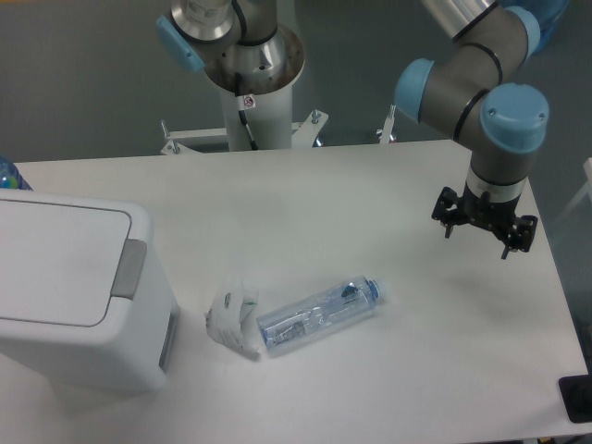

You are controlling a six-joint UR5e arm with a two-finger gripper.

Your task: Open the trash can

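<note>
The trash can point(79, 305) is a large white boxy bin at the table's left front. Its flat lid point(55, 259) lies shut, with the grey push tab point(129, 268) on its right edge. My gripper point(484, 225) hangs over the right side of the table, far from the bin and above the surface. Its black fingers show below the blue wrist joint. The fingers are open. Nothing shows in its hold.
A clear plastic bottle point(319, 317) with a blue cap lies on its side at the table's middle front. A crumpled white wrapper point(231, 324) lies between it and the bin. A second arm's base point(250, 83) stands behind the table.
</note>
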